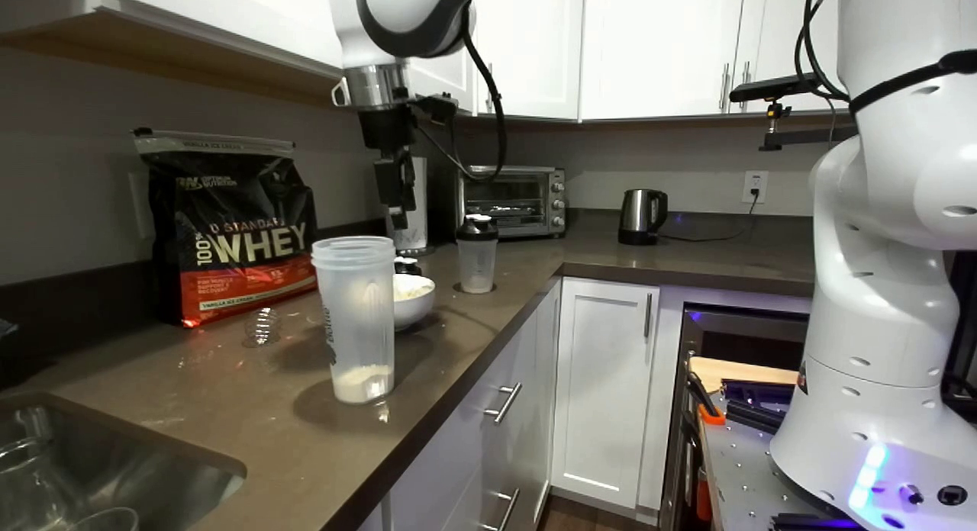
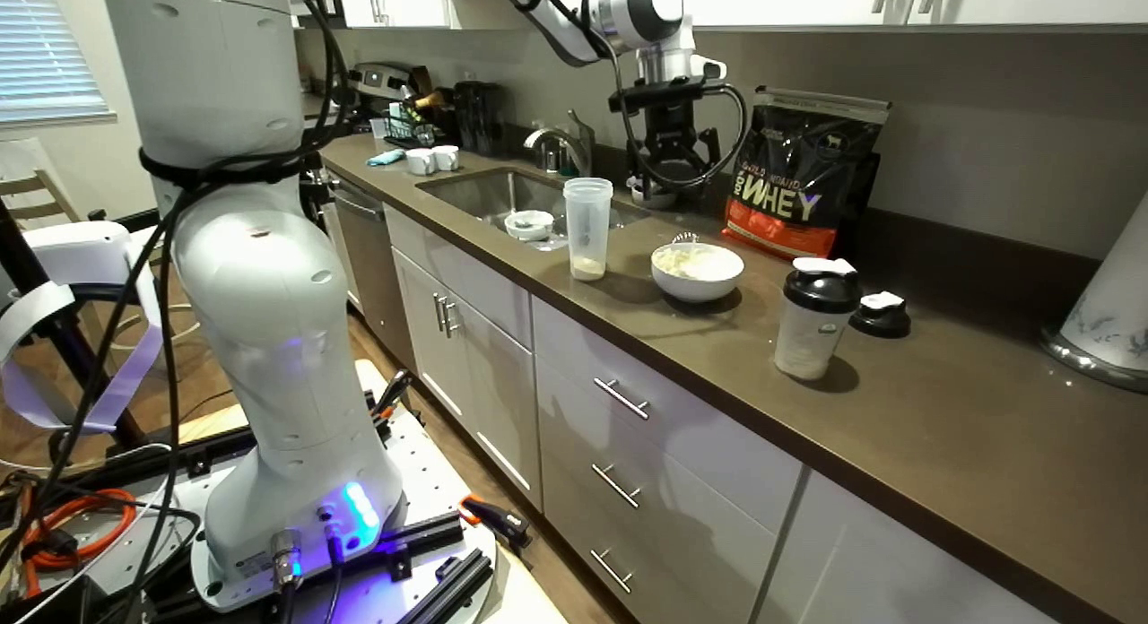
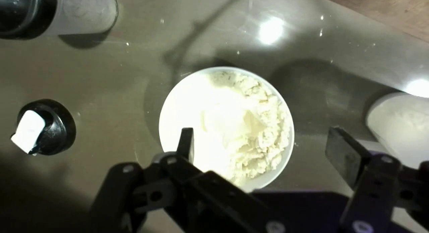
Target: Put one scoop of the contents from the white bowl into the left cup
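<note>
The white bowl [image 3: 290,139] holds pale, clumpy powder and sits on the counter; it also shows in both exterior views [image 1: 416,306] [image 2: 704,288]. My gripper [image 3: 263,141] is open and empty, high above the bowl, its fingers wide apart in the wrist view. It also shows in an exterior view [image 1: 399,213]. The left cup, a tall frosted tumbler [image 1: 355,310], stands upright beside the bowl with some powder at its bottom; it also shows in an exterior view [image 2: 588,221] and at the wrist view's right edge [image 3: 402,122]. The scoop cannot be made out; glare washes out part of the bowl.
A smaller shaker with a black lid [image 2: 812,333] and a loose black lid [image 2: 883,319] stand near the bowl. A whey bag [image 1: 236,226] leans at the wall, with a wire ball [image 1: 263,327] before it. The sink [image 1: 153,470] lies beyond the tumbler.
</note>
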Controlling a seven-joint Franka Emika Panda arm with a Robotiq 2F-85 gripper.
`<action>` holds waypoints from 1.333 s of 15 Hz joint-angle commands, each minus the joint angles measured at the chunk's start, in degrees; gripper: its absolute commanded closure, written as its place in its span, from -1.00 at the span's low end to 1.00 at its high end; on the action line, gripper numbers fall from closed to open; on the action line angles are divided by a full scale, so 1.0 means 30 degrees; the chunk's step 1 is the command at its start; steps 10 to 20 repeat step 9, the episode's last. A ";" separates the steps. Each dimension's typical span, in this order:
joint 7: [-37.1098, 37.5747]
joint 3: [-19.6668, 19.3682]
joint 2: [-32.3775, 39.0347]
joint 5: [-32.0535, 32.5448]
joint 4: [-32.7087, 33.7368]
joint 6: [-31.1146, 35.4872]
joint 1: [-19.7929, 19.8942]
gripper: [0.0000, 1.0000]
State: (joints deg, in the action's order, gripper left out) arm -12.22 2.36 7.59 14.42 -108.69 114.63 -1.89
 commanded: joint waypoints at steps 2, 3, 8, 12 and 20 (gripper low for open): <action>-0.1354 0.0070 -0.1528 -0.1475 -0.0668 -0.0485 0.0099 -1.00; -0.1540 0.0056 -0.1708 -0.1740 -0.0669 -0.0628 0.0107 -1.00; -0.1937 -0.0002 -0.2499 -0.2083 -0.0719 -0.1237 0.0057 -1.00; -0.1932 -0.0009 -0.2632 -0.2079 -0.0745 -0.1294 0.0045 -1.00; -0.1932 -0.0009 -0.2632 -0.2079 -0.0745 -0.1294 0.0045 -1.00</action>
